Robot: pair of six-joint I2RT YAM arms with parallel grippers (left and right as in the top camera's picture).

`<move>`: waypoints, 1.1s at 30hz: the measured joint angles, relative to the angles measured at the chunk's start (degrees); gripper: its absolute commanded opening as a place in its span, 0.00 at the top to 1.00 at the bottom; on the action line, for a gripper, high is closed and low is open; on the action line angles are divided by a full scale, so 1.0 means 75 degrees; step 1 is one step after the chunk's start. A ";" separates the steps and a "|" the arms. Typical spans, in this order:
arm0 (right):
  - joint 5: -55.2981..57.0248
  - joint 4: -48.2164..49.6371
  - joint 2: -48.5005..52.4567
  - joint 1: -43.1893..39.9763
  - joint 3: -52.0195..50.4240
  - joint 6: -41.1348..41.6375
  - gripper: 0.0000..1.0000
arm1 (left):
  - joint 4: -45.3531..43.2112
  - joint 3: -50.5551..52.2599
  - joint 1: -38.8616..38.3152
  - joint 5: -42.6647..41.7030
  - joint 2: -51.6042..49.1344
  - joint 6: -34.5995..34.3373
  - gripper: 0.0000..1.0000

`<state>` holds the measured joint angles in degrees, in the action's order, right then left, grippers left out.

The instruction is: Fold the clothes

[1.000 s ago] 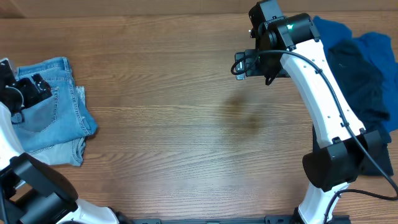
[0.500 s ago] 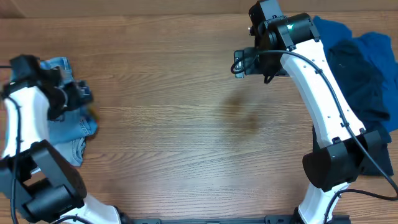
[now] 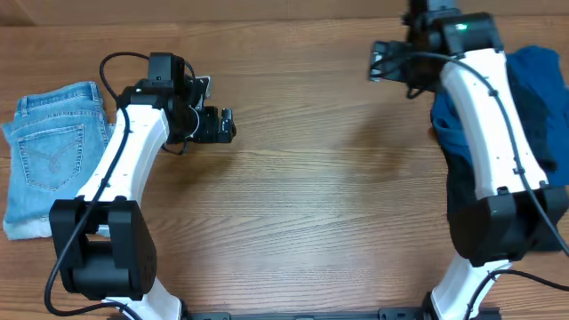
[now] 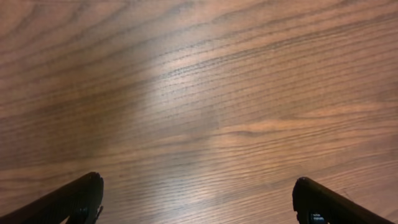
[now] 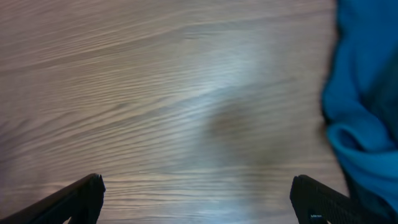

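Note:
A folded pair of pale-blue denim jeans point(image 3: 49, 151) lies at the table's left edge, back pockets up. A pile of royal-blue garments point(image 3: 533, 80) with a darker navy one point(image 3: 554, 147) lies at the far right, partly hidden by the right arm. My left gripper point(image 3: 218, 111) is open and empty over bare wood, to the right of the jeans; it also shows in the left wrist view point(image 4: 196, 199). My right gripper point(image 3: 376, 62) is open and empty just left of the blue pile; the right wrist view point(image 5: 199, 199) shows royal-blue cloth point(image 5: 367, 106) at its right.
The brown wooden table point(image 3: 302, 204) spans the view. Both arm bases stand at the front edge, left point(image 3: 98, 258) and right point(image 3: 489, 240).
My left gripper has left the jeans and swung right to the table's middle-left; the jeans now lie flat and folded. My right gripper has moved right and back, towards the blue pile.

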<state>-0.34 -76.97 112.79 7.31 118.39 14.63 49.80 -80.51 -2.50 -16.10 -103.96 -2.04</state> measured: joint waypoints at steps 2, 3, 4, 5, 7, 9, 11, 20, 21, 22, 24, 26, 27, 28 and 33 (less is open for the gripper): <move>-0.0122 -0.0291 0.0000 -0.0373 0.0000 0.0015 0.00 | 0.0734 -0.0388 0.0003 -0.0035 -0.0032 0.0003 0.00; -0.0157 -0.0393 0.0000 -0.0516 0.0000 0.0017 0.00 | 0.1116 -0.0825 0.0003 -0.0041 -0.0044 0.0003 0.00; -0.0184 -0.0478 -0.0003 -0.0618 0.0000 0.0020 0.00 | 0.1411 -0.1224 0.0003 -0.0055 -0.0044 0.0012 0.00; -0.0207 -0.0554 -0.0012 -0.0676 0.0000 0.0017 0.00 | 0.1731 -0.1792 0.0003 -0.0061 -0.0055 0.0061 0.00; -0.0245 -0.0714 -0.0093 -0.0714 0.0000 0.0020 0.00 | 0.2052 -0.2527 0.0003 -0.0064 -0.0041 0.0137 0.00; -0.0274 -0.0944 -0.0344 -0.0714 0.0000 0.0023 0.00 | 0.2238 -0.2745 0.0003 -0.0064 0.0134 0.0280 0.00; -0.0297 -0.1096 -0.0822 -0.0711 0.0000 0.0020 0.02 | 0.2454 -0.2745 0.0003 -0.0055 0.0495 0.0466 0.00; -0.0446 -0.0131 -0.3287 -0.0708 -0.2509 0.0050 0.03 | 0.2649 -0.2728 0.0003 0.0321 0.2958 0.0609 0.00; -0.0460 0.0119 -0.3736 -0.0705 -0.3080 0.0050 0.03 | 0.2591 -0.2632 0.0003 0.0329 0.3150 0.0635 0.00; -0.0478 0.0472 -0.4229 -0.0705 -0.3692 0.0052 0.02 | 0.2498 -0.2398 0.0003 0.0347 0.3430 0.0667 0.00; -0.0501 0.1008 -0.5231 -0.0705 -0.4867 0.0055 0.01 | 0.2261 -0.1696 0.0003 0.0353 0.3972 0.0694 0.00; -0.0498 0.1323 -0.6368 -0.0705 -0.6027 0.0052 0.00 | 0.1728 -0.0347 0.0003 0.0376 0.4785 0.0694 0.00; -0.0504 0.1515 -0.6895 -0.0705 -0.6490 0.0047 0.00 | 0.1510 0.0335 0.0000 0.0385 0.5219 0.0694 0.00; -0.0507 0.1638 -0.7265 -0.0702 -0.6825 0.0050 0.00 | 0.1279 0.0909 0.0000 0.0431 0.5642 0.0659 0.00; -0.0495 0.1722 -0.8588 -0.0705 -0.7740 0.0050 0.00 | 0.0705 0.2745 0.0000 0.0688 0.7306 0.0108 0.00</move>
<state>-4.05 -64.05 48.38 2.02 60.34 15.00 55.09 -59.92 -2.50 -10.94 -49.17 -1.23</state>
